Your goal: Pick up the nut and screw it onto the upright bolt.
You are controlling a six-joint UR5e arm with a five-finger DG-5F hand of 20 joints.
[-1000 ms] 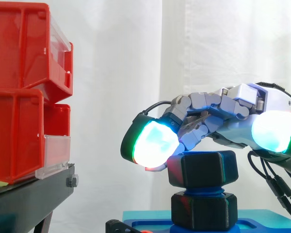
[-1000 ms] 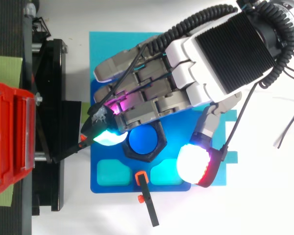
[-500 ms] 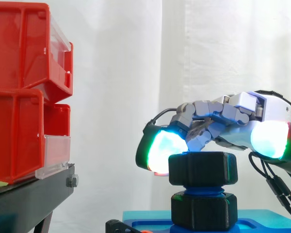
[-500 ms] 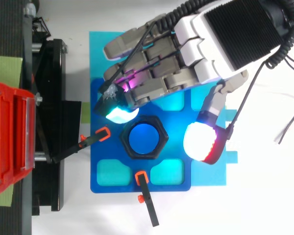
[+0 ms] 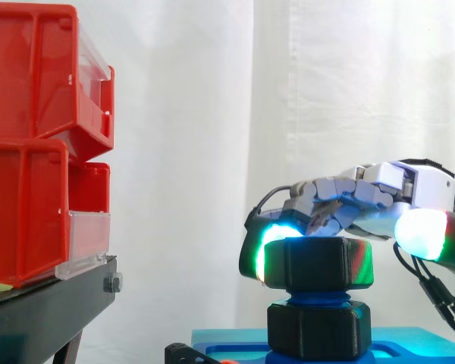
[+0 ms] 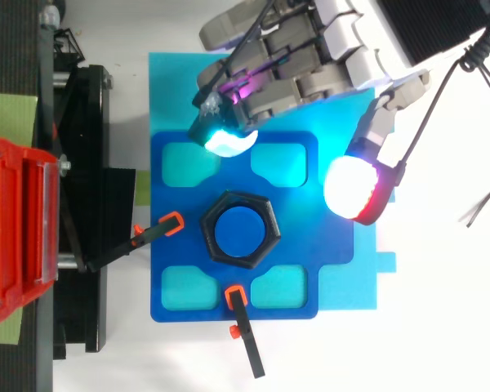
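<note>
- While the hand (image 6: 310, 57) hangs with its fingers curled in and nothing between them, the black nut (image 6: 238, 201) sits alone on the upright blue bolt (image 6: 238, 233), ringing its top.
- From above, hand and nut are apart: the curled fingers, one fingertip (image 6: 226, 140) glowing cyan, lie over the far edge of the blue plate (image 6: 167, 196). The thumb's white and red pad stands off to the side of the nut.
- Seen from the side, that gap is hidden. The hand (image 5: 379, 189) looks to sit just behind the nut (image 5: 318, 262), with green glow spilling round both of the nut's flanks.
- The side view shows height instead: the nut is on the bolt's upper end, blue thread (image 5: 317, 299) is bare below it, and a second black hex block (image 5: 318, 330) sits at the foot.
- The top view shows two orange-tipped clamps (image 6: 171, 222) reaching onto the plate.
- Red bins (image 5: 30, 152) stand on the black stand (image 5: 45, 303), well apart from the bolt.
</note>
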